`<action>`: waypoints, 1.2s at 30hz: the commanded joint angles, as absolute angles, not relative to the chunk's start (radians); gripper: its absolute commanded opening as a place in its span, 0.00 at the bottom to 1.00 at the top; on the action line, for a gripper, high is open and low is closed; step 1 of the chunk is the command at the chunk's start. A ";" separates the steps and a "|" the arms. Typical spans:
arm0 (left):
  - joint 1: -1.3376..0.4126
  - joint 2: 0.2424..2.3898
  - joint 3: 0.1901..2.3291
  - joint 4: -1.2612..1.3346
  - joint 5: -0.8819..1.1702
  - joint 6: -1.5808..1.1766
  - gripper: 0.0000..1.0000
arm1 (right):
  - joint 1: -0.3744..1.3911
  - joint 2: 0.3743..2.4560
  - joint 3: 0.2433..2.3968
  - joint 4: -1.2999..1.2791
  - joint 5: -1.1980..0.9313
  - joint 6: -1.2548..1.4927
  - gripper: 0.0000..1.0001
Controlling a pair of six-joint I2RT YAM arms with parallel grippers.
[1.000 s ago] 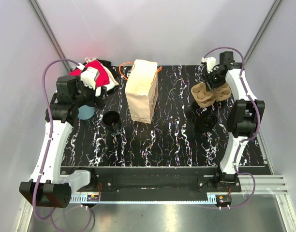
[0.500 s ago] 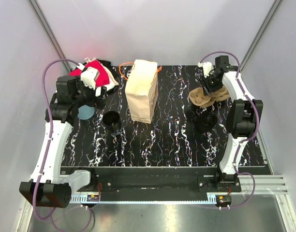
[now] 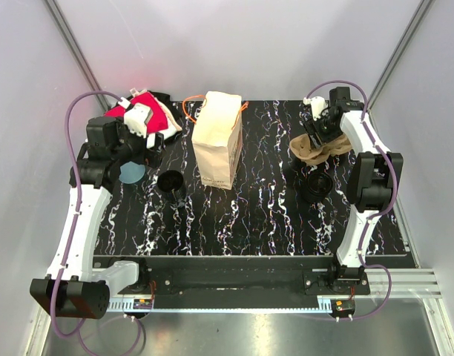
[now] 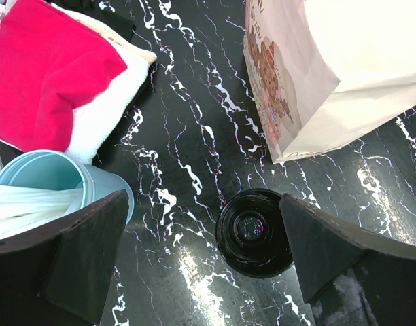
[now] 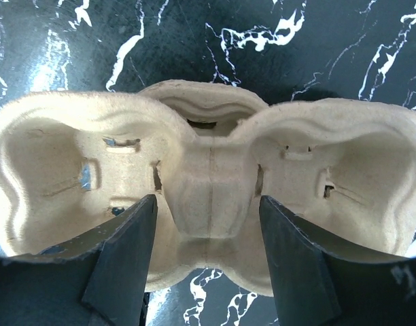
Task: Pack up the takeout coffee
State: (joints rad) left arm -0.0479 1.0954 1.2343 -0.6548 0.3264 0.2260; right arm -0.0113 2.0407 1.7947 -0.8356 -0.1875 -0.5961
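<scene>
A tan pulp cup carrier [image 3: 310, 150] lies on the black marbled table at the far right. My right gripper [image 3: 321, 133] hangs over it. In the right wrist view the carrier [image 5: 58, 156] fills the frame, and the right gripper [image 5: 206, 199] straddles its middle ridge, open, with a gap on each side. A black cup [image 3: 170, 182] stands left of centre; it shows from above [image 4: 254, 231] just inside the right finger of my open left gripper [image 4: 202, 197]. The left gripper [image 3: 136, 154] holds nothing. A brown paper bag [image 3: 218, 141] lies in the middle.
A pale blue cup [image 4: 52, 176] with white straws stands under the left finger. Red and white cloth [image 3: 149, 111] lies at the far left corner. A second black cup [image 3: 316, 185] sits just in front of the carrier. Orange cord handles stick out at the far end of the bag.
The right arm shifted slightly with the carrier, which turned a little. Its jaws have since widened off the carrier's middle ridge. The left arm has not moved.
</scene>
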 commanded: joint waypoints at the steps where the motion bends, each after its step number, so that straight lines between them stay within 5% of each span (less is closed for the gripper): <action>1: -0.041 1.098 1.233 -0.600 0.353 0.209 0.99 | -0.014 2.023 1.807 -0.821 -0.170 -0.595 0.68; 14: -0.040 1.103 1.232 -0.601 0.354 0.209 0.99 | -0.012 2.048 1.874 -0.871 -0.175 -0.580 0.67; 36: -0.031 1.104 1.227 -0.598 0.356 0.209 0.99 | -0.005 2.261 2.321 -1.295 -0.201 -0.499 0.66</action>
